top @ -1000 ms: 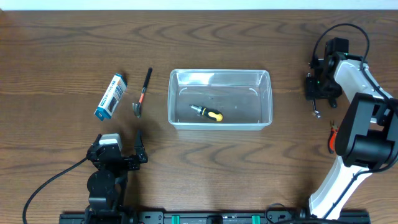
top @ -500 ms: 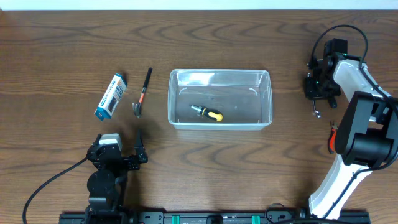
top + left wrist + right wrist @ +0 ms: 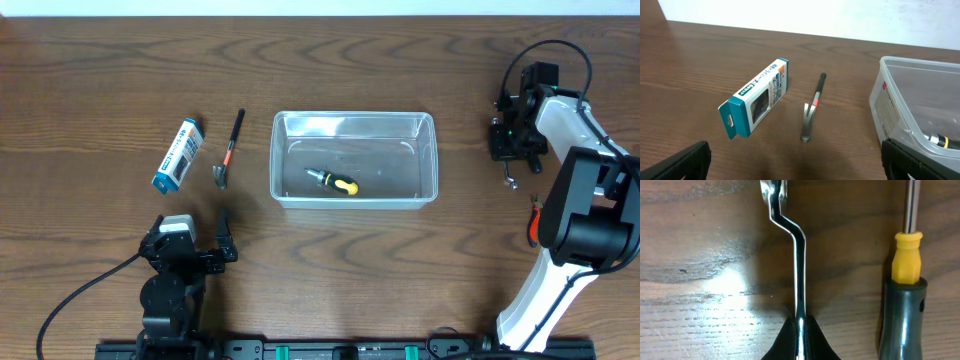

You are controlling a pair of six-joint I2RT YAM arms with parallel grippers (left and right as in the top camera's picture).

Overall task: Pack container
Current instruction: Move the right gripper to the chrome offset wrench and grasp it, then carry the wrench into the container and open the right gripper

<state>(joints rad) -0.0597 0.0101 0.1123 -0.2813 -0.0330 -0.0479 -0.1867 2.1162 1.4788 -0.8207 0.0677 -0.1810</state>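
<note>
The clear container (image 3: 354,158) stands mid-table with a yellow-handled screwdriver (image 3: 333,182) lying in it. Far to its right, my right gripper (image 3: 517,140) points down at the table. In the right wrist view this gripper (image 3: 800,325) is shut on a thin bent metal wrench (image 3: 799,255) that lies on the wood. My left gripper (image 3: 190,250) hovers open near the front left, nothing between its fingers (image 3: 685,162). The left wrist view shows the container's near corner (image 3: 920,107) at the right.
A blue-and-white box (image 3: 178,154) and a small black-handled tool with a metal head (image 3: 229,148) lie left of the container. A yellow-and-black screwdriver (image 3: 905,295) lies just beside the wrench. The right arm's white links (image 3: 585,215) rise at the right edge.
The right gripper's jaws have closed onto the metal wrench. The left arm and the things on the table have not moved.
</note>
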